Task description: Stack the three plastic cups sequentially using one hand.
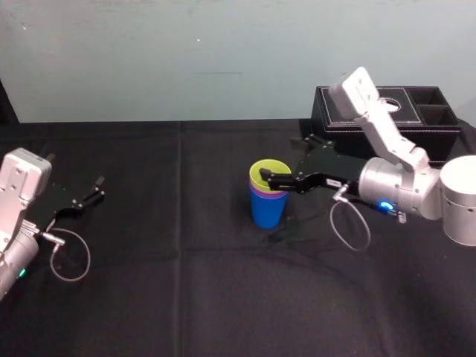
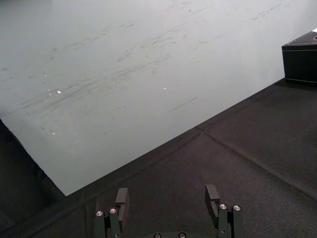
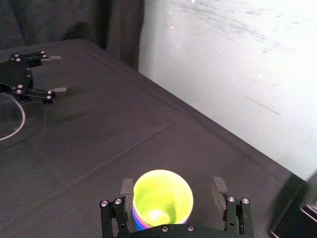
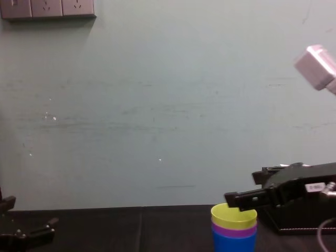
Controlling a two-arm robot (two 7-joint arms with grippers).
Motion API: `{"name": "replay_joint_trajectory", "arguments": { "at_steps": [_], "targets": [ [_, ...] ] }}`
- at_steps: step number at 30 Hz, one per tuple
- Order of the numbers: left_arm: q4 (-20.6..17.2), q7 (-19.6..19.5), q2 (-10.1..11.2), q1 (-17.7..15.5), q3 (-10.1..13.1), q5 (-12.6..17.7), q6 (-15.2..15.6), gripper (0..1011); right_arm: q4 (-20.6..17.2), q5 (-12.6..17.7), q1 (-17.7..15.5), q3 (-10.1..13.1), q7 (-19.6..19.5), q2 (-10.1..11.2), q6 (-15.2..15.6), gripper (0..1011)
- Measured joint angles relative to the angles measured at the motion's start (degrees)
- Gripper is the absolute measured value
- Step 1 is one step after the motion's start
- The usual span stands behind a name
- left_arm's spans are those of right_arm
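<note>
Cups, nested: yellow-green cup (image 1: 268, 172) in purple cup (image 1: 257, 193) in blue cup (image 1: 268, 211), on the counter (image 1: 186, 297) right of centre. My right gripper (image 3: 172, 187) straddles the top cup, fingers (image 3: 127, 187) apart and off it. I judge them light, stiff and slick, so I'd pinch gently below a rim. My left gripper (image 1: 95, 190) rests open-fingered by the left edge

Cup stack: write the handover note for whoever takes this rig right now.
Right end effector: open, fingers either side of the yellow-green cup.
Left end effector: open, parked at the table's left.
Cups: one stack mid-table on the black cloth. The blue cup is at the bottom, the purple cup sits in it, and the yellow-green cup is on top. The black tissue box stands behind, to the right.
Done: all three appear nested.
Left: probably just back the right end effector away without knocking the stack.
</note>
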Motion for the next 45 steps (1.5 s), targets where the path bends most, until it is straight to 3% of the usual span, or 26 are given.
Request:
{"name": "replay_joint_trajectory", "arguments": {
  "at_steps": [10,19,32,45],
  "targets": [
    [0.0,0.0,0.0,0.0,0.0,0.0,0.0,1010,-4.1,-0.1,-6.9,5.7,-5.5,2.2,-3.2,1002],
    [0.0,0.0,0.0,0.0,0.0,0.0,0.0,1010,-4.3,-2.3,-12.1,9.8,-10.2,2.7,-6.4,1003],
    [0.0,0.0,0.0,0.0,0.0,0.0,0.0,1010,-0.4,-4.0,-15.0,12.3,-11.0,1.7,-8.7,1003],
    [0.0,0.0,0.0,0.0,0.0,0.0,0.0,1010,-0.4,-4.1,-15.1,12.3,-10.9,1.7,-8.7,1003]
  ]
}}
